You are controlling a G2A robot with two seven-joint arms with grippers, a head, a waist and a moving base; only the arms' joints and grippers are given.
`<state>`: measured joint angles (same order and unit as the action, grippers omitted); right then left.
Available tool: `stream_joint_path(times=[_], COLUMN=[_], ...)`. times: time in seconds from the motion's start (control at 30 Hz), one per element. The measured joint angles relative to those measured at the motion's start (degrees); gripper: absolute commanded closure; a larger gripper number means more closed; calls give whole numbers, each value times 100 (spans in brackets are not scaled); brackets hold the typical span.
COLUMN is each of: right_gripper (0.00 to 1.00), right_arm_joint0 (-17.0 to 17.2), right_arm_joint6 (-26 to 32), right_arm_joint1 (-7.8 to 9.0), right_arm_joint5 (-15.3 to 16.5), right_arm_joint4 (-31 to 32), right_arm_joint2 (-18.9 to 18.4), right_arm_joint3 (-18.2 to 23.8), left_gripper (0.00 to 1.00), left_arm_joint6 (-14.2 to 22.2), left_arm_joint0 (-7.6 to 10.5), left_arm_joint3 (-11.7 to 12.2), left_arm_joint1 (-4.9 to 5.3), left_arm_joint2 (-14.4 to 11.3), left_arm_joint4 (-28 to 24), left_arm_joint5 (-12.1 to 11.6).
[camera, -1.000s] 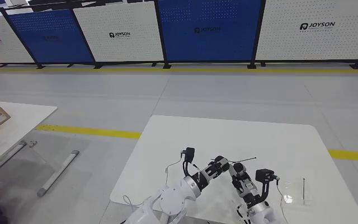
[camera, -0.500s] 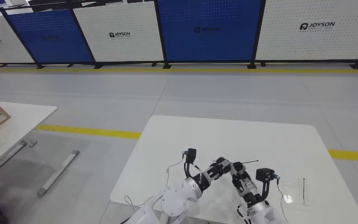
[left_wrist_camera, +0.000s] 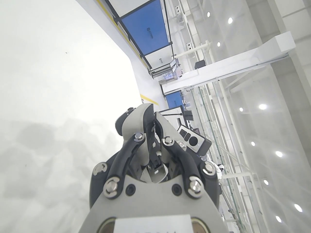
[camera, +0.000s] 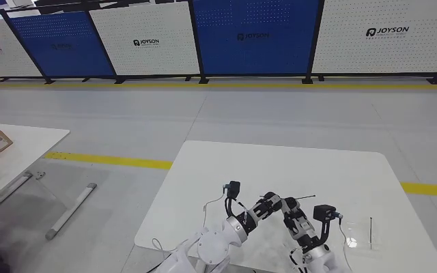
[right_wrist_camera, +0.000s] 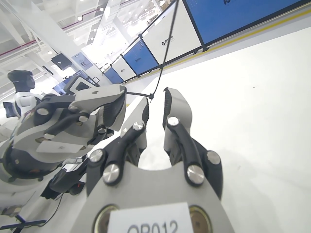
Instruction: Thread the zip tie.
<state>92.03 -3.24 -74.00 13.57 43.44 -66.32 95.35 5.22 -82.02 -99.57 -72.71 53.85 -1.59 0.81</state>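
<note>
**Tie pinched on left, right side not on it yet**

L gripper (right_wrist_camera: 124, 93) is clamped on one end of a zip tie (right_wrist_camera: 160, 67). That tie's head is just past its tips w/ a second tie's tail through it; the second tie runs out above the table (camera: 287, 164) w/ the far end free. R gripper (right_wrist_camera: 157, 96) is spread, fingertips either side of that head, not touching it as far as I can tell. Vs 1 s ago, both wrists and the ties have crept slightly right and toward the robot, w/ almost nothing in the last half sec. I read that as fine alignment: no loop formed, second tie's tip already in the head.
</note>
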Motion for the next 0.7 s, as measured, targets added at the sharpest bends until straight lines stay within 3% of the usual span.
stream_joint_path(times=[0.07, 0.1, 0.43, 0.7], right_gripper=[87, 100, 100, 100], right_arm_joint0=[9, 14, 17, -10], right_arm_joint6=[0, 0, 24, 120], right_arm_joint1=[1, 2, 2, 0], right_arm_joint5=[7, 11, 8, -25], right_arm_joint4=[-9, -17, -23, 53], right_arm_joint2=[-8, -12, -26, 18], right_arm_joint3=[14, 20, 5, -2], left_gripper=[100, 100, 100, 100], left_arm_joint6=[-4, -6, -17, 38], left_arm_joint0=[0, -2, -26, -51], left_arm_joint3=[-10, -18, -54, -114], left_arm_joint1=[-1, -1, -6, -7], left_arm_joint2=[-2, -5, -13, -57], left_arm_joint4=[21, 32, 50, 125], left_arm_joint5=[19, 26, 9, -190])
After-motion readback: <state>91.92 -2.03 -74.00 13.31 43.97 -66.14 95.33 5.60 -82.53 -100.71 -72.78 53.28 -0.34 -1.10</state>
